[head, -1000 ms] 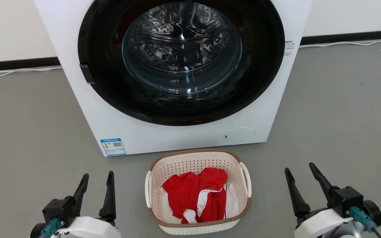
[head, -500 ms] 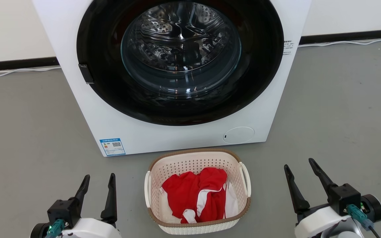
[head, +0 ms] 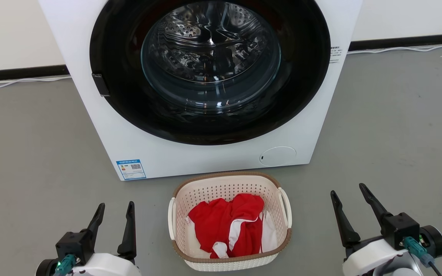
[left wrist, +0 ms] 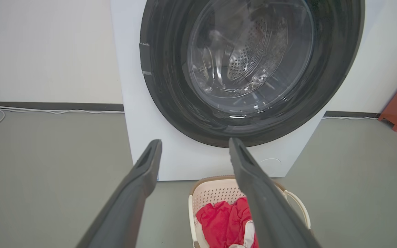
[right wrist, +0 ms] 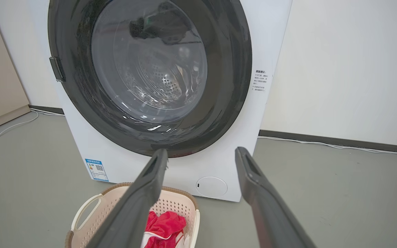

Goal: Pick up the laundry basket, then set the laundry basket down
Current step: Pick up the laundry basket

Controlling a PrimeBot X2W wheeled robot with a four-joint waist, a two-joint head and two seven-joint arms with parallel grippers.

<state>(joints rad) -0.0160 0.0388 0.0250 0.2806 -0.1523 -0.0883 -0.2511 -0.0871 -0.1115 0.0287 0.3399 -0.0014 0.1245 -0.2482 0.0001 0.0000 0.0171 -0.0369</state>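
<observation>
Plainly, the basket sits on the floor, just in front of the washer and centred between the two arms. A red garment with white trim lies crumpled inside, below the rim. The loop handles stand on two sides: the left handle faces the left end effector, and the right handle faces the right end effector.

As I judge it, the grip is the weak point. The handles are thin loops lying close against the wall, so a finger could slide past a loop or pinch only its edge, and the basket would slip on the lift. If one arm grips or rises ahead of the other, the basket would tilt and the garment could spill out. A light plastic basket may also skid on the smooth floor if a finger nudges it first. Pushed forward, it would knock the washer just behind it.

Both end effectors hang apart from the basket, one on each side, fingers pointing toward the washer. The left one is fully open and the right one is spread just as wide. Each is empty and touches nothing. In the wrist views the basket lies low and to the inner side of each pair of fingers, so neither is lined up with a handle yet.
</observation>
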